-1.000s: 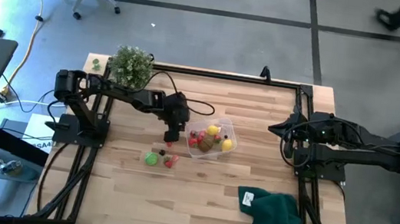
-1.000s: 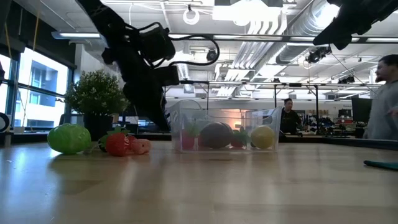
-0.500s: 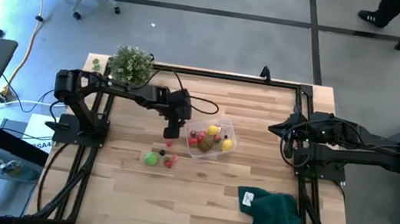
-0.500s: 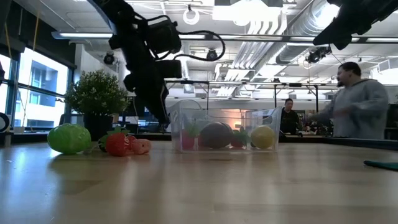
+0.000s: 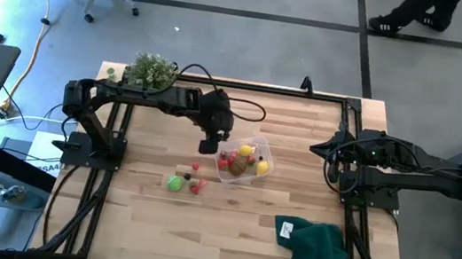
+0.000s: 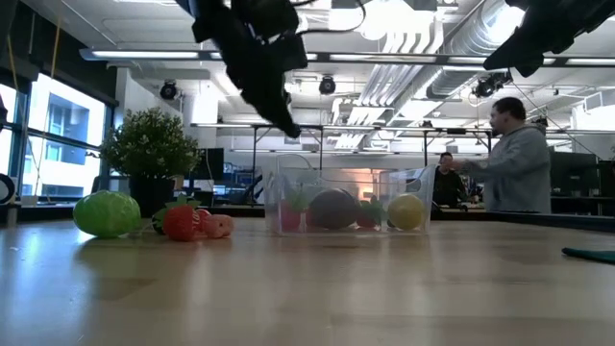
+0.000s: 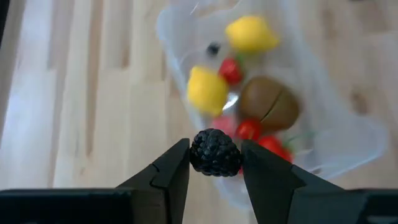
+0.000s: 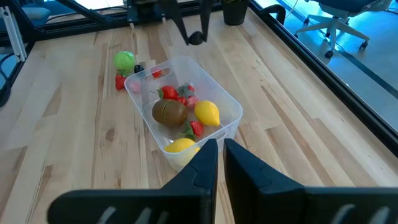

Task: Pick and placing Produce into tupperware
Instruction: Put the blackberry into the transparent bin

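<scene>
**Blackberry held above the tub's edge**

Nearest the front edge of the bench, toward its right corner: a dark green cloth (image 5: pixel 319 251), clear of the work. Further in, left of centre: loose produce (image 5: pixel 185 182), one bright green piece among small red ones. Beyond that, mid-bench: the tupperware (image 5: pixel 245 159), already holding yellow, red and brown pieces. Raised over its left rim: left gripper (image 7: pixel 215 163), partly closed on a small dark blackberry (image 7: pixel 215 152), pinched across its middle. Probably light, stiff and bumpy, so unlikely to slip; hard to judge from here. At the right edge: right gripper (image 8: pixel 221 155), closed, idle.
</scene>
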